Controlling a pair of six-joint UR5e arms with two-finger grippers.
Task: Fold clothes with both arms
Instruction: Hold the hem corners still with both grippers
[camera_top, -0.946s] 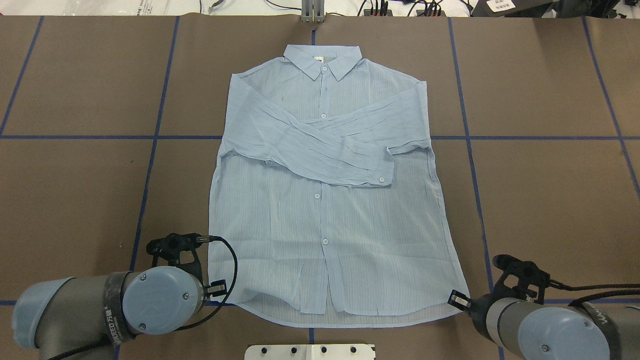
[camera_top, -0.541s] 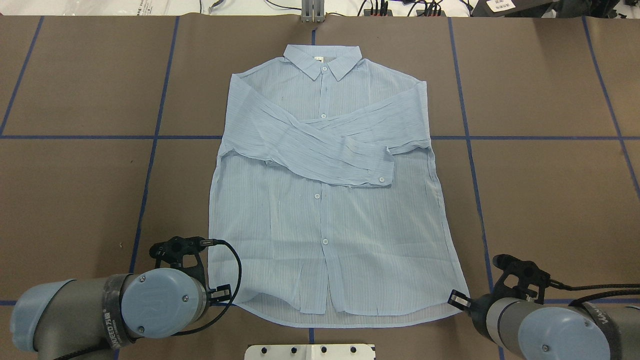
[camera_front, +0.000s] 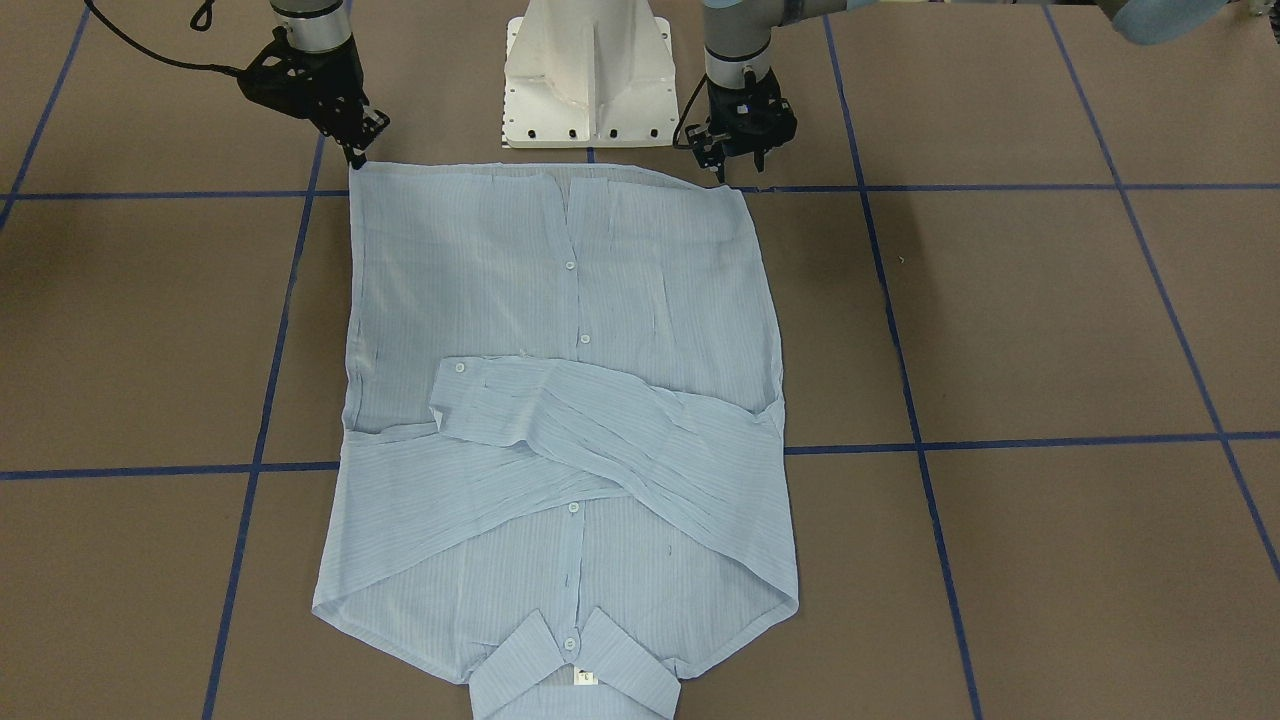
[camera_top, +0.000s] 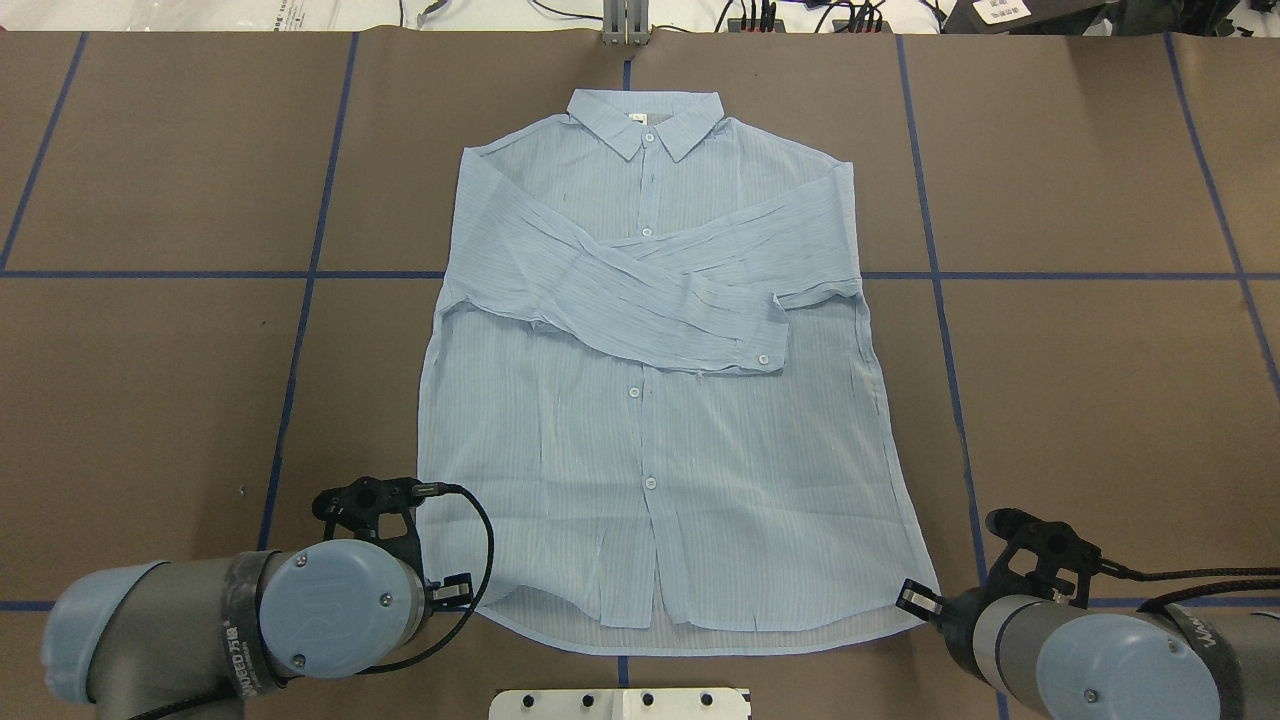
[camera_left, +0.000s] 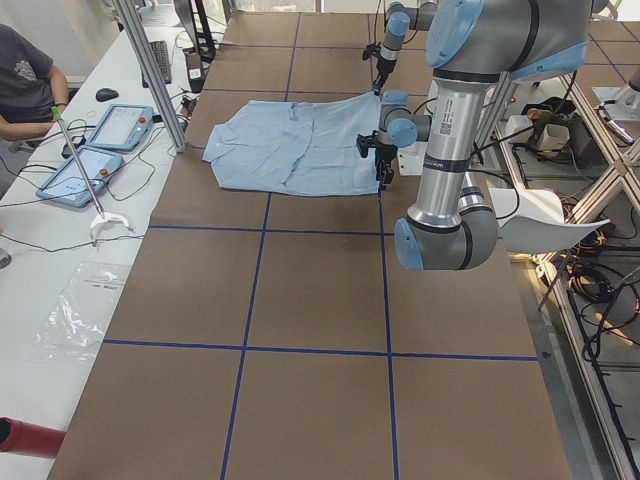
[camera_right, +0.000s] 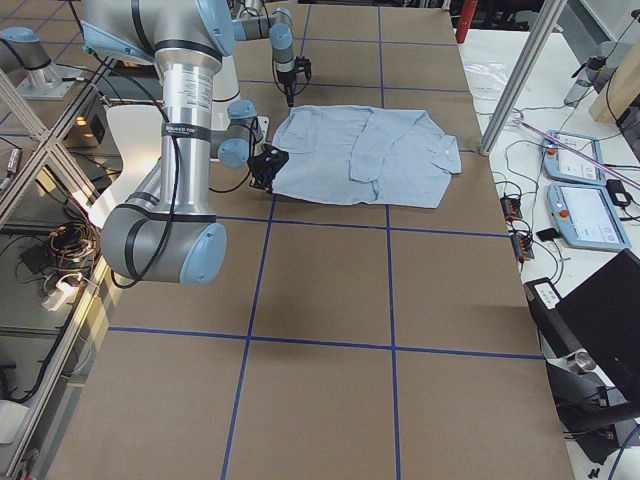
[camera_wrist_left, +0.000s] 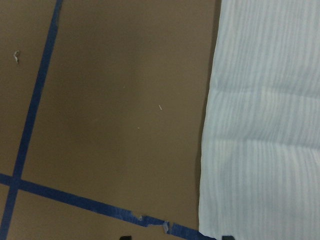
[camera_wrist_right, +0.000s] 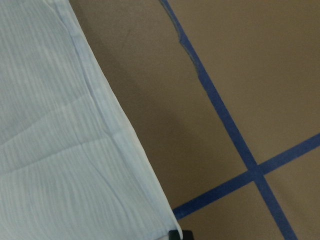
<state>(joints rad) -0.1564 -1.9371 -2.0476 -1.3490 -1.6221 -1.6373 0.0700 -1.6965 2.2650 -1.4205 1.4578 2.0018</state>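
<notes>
The light-blue shirt (camera_top: 650, 400) lies flat, front up, on the brown table, collar at the far side, with both sleeves crossed over the chest. My left gripper (camera_top: 440, 590) stands at the near left hem corner. In the left wrist view its jaws are open, and the shirt (camera_wrist_left: 260, 125) has its corner between the two tips. My right gripper (camera_top: 915, 598) is at the near right hem corner. Its tips meet at the corner of the shirt (camera_wrist_right: 50, 125), so it is shut on it. From the front, the left gripper (camera_front: 738, 172) and the right gripper (camera_front: 357, 152) flank the hem.
The white pedestal base (camera_top: 620, 703) sits just behind the hem. Blue tape lines (camera_top: 300, 330) grid the brown table. A metal bracket (camera_top: 627, 25) stands at the far edge. A person (camera_left: 25, 80) sits at a side desk with tablets (camera_left: 120, 125).
My left gripper has slid toward the robot and slightly right along the shirt's left edge, down to the hem corner. The right arm and the shirt have not moved.
</notes>
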